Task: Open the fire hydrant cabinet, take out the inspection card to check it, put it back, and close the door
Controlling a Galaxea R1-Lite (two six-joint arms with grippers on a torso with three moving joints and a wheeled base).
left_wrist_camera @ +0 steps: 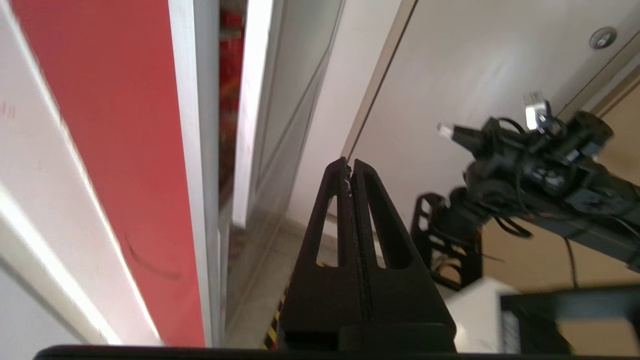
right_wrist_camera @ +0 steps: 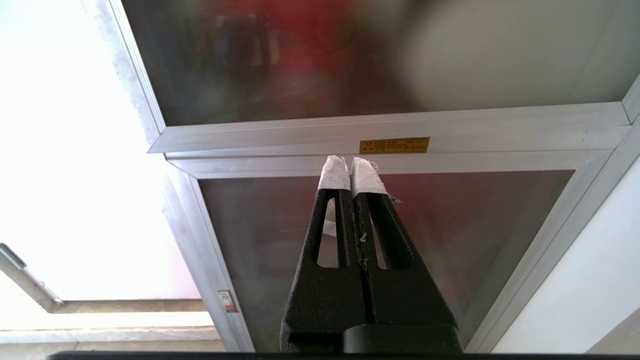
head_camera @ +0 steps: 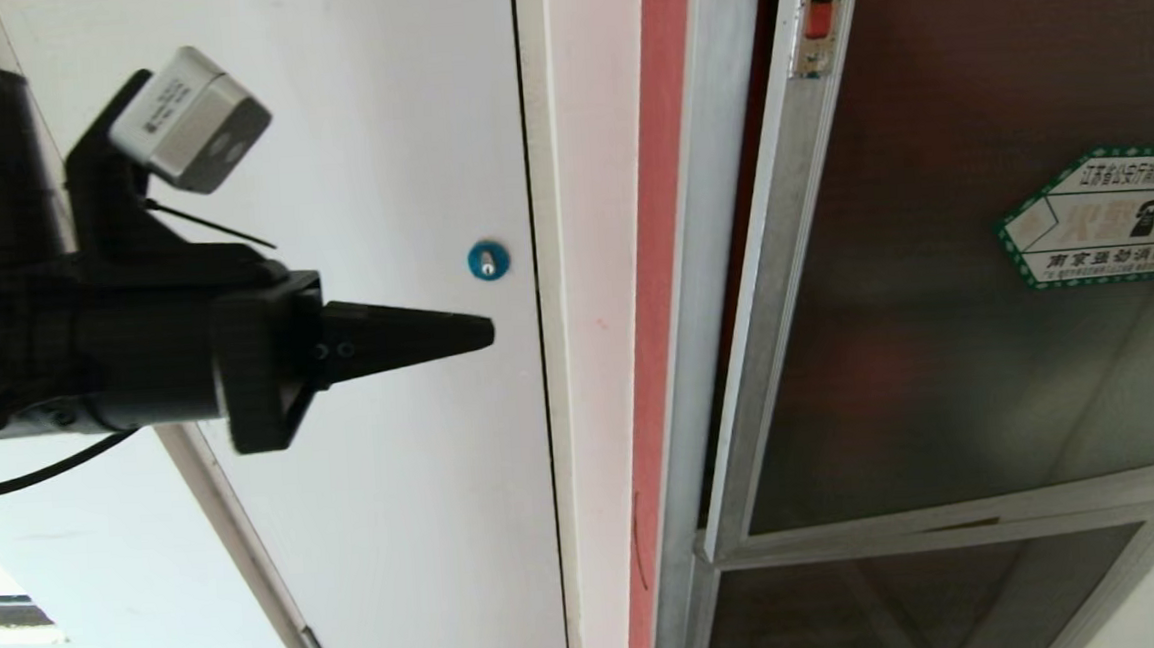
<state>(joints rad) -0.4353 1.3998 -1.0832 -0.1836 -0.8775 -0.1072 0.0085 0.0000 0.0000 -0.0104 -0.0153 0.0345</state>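
Note:
The fire hydrant cabinet (head_camera: 718, 255) shows as a silver frame right of centre in the head view. Its door (head_camera: 938, 322) is dark glass with a green-bordered sticker (head_camera: 1111, 216) and a small red latch (head_camera: 819, 17). A narrow dark gap runs between frame and door; in the left wrist view that gap (left_wrist_camera: 229, 75) shows red inside. My left gripper (head_camera: 485, 332) is shut and empty, pointing level toward the cabinet, well short of its frame. My right gripper (right_wrist_camera: 350, 167), tips wrapped in white tape, is shut and empty before the lower glass panels. The inspection card is hidden.
A plain white door with a blue round lock (head_camera: 488, 259) is behind the left gripper. A red wall strip (head_camera: 658, 309) lies between that door and the cabinet. A smaller lower glass door (right_wrist_camera: 380, 240) sits under a yellow label (right_wrist_camera: 394, 145). The right arm (left_wrist_camera: 540, 170) is held out toward the cabinet.

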